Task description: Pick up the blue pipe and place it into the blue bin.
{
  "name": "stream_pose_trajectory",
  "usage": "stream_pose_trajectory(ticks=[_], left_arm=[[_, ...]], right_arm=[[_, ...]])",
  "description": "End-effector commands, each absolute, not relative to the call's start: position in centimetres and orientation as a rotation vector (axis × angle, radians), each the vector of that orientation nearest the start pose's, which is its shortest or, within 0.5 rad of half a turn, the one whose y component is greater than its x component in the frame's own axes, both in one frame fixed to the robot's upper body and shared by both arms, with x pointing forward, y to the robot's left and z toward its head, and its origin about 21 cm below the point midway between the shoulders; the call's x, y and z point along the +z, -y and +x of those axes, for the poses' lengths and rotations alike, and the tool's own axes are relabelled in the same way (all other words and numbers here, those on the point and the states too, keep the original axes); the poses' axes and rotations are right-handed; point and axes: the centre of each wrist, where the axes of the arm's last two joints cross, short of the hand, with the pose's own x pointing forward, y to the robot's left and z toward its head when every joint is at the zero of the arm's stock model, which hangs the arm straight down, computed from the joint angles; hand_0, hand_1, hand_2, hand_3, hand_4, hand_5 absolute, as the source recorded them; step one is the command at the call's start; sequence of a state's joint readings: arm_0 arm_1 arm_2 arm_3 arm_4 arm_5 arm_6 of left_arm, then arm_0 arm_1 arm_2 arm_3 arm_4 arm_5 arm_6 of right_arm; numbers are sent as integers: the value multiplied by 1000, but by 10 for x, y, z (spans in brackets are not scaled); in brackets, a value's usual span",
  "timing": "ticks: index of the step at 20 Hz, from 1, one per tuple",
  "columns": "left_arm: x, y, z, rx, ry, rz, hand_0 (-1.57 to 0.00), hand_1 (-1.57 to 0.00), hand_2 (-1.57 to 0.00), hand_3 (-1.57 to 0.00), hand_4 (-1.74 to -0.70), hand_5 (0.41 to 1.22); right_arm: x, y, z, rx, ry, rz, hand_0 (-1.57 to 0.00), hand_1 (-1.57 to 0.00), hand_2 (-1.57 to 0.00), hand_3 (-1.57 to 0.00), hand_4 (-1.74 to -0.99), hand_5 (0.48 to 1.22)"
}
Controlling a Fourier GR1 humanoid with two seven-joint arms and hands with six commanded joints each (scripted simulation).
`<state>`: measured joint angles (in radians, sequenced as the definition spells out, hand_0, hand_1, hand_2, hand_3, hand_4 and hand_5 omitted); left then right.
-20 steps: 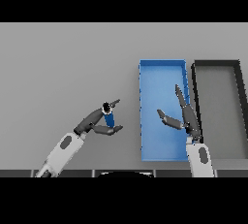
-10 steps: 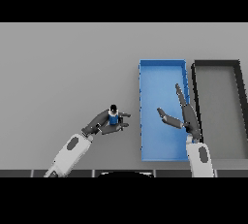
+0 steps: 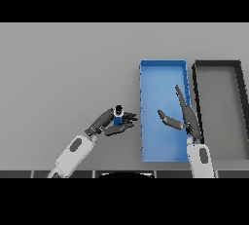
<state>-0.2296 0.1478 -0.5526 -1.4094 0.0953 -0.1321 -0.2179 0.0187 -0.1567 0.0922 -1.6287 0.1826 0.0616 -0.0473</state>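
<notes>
Carrying is judged the step in hand: the blue pipe (image 3: 117, 117) is held upright in the curled fingers of the left hand (image 3: 109, 124), just left of the blue bin (image 3: 163, 70). A rightward move over its near wall and a release are called for. The bin holds nothing, with the right hand (image 3: 187, 121) spread straight-fingered above it; the black bin (image 3: 221, 65) beyond also lies empty.

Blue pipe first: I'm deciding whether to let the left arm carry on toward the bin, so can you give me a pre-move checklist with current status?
1. Blue pipe gripped in left hand: ok, fingers curl round it.
2. Pipe upright: ok, dark end on top.
3. Pipe inside blue bin: not ok, it sits just left of the bin's left wall.
4. Bin floor free for the drop: ok, right hand hovers open over only part of it.
5. Black bin out of the way: ok, beyond the blue bin's right side.
6. Pipe lifted off the table: cannot tell.
</notes>
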Motion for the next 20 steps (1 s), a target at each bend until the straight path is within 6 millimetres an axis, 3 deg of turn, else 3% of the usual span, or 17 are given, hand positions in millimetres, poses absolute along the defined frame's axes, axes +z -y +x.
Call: stream_pose_trajectory(ticks=[1, 8, 11, 16, 20], left_arm=[[2, -117, 263, -659, 1687, -552, -1530, -1538, -1543, -1537, -1482, 1209], [39, -104, 267, -715, 1734, -580, -1562, -1564, -1565, -1564, -1473, 1218], [41, -101, 265, -743, 1704, -601, -1567, -1567, -1568, -1567, -1473, 1220], [42, -99, 267, -765, 1685, -593, -1570, -1570, -1570, -1570, -1474, 1220], [40, -102, 264, -759, 1704, -599, -1570, -1571, -1571, -1571, -1474, 1220]], right_arm=[[14, 245, 244, 391, 1632, -149, 1, 1, 1, 1, -1151, 550], [10, 246, 243, 415, 1627, -165, 1, 1, 1, 1, -1126, 567], [15, 248, 243, 407, 1640, -173, 1, 1, 1, 1, -1124, 574], [23, 254, 264, 483, 1635, -124, 1, 1, 1, 1, -1123, 578], [22, 258, 273, 525, 1644, -80, 1, -3, 1, 1, -1191, 577]])
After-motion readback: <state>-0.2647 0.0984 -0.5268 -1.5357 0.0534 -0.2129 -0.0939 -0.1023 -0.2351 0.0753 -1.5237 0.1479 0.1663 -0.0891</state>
